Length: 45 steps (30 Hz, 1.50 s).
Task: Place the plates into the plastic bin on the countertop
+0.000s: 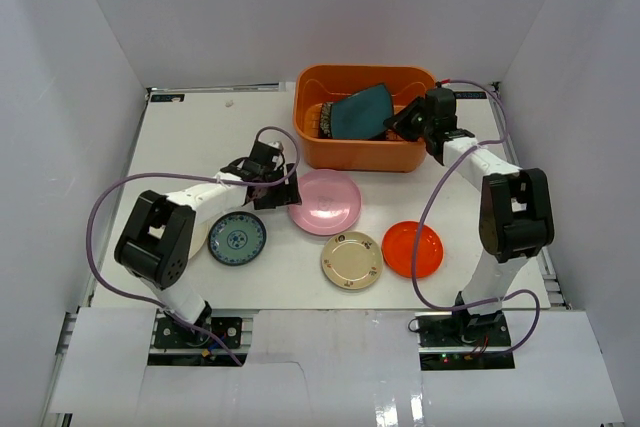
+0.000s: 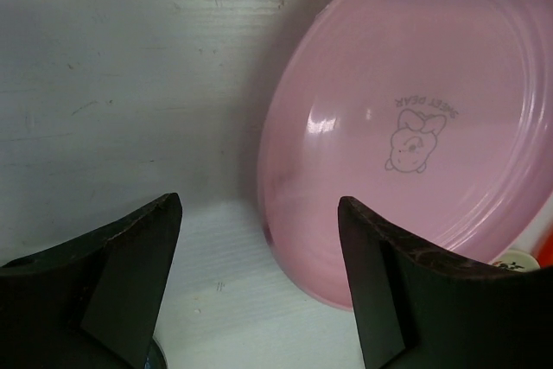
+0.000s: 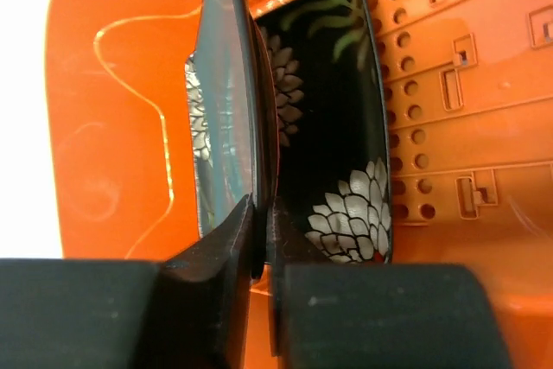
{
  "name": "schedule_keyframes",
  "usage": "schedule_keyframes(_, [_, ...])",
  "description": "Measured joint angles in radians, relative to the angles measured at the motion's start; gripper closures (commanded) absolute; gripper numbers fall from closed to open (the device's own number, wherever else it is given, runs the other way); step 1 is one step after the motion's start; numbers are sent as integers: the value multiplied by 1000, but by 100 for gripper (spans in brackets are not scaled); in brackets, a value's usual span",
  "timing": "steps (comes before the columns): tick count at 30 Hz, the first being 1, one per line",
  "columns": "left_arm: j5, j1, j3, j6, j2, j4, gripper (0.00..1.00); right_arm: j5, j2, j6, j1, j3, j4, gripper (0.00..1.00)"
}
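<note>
Two square plates (image 1: 360, 112) stand tilted inside the bin (image 1: 362, 154) at the rear of the desk (image 1: 180, 147); five round plates (image 1: 325, 202) lie on the desk before it.

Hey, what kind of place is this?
Probably a robot test booth, not a real kitchen: plain white walls box in a white table, with a left arm and right arm mounted at its near edge.

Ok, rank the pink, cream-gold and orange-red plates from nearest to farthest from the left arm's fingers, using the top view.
1. Pink plate, just right of the left fingers.
2. Cream-gold plate, toward the arm bases, centre.
3. Orange-red plate, farthest right.
</note>
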Motion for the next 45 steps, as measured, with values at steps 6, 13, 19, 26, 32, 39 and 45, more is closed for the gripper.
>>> schedule_keyframes(6, [-13, 0, 24, 0, 54, 6, 21, 2, 10, -46, 3, 0, 16, 33])
schedule_keyframes(13, [-23, 0, 51, -12, 96, 29, 39, 25, 8, -137, 8, 0, -4, 6])
schedule_keyframes(19, [-27, 0, 51, -22, 105, 35, 85, 58, -11, -254, 14, 32, -86, 10])
schedule_keyframes(26, [-42, -3, 51, -23, 94, 46, 100, 72, -151, -358, 19, 31, -106, 10])
schedule_keyframes(32, [-113, -7, 31, -2, -36, -18, 100, 23, -301, -401, 19, -45, -103, 2])
schedule_keyframes(39, [-75, -2, 10, -2, -339, -96, 100, -41, -597, -413, 21, -327, -71, 92])
schedule_keyframes(45, [17, -6, 24, -32, -513, -143, 100, -59, -866, -369, 23, -594, -55, 92])
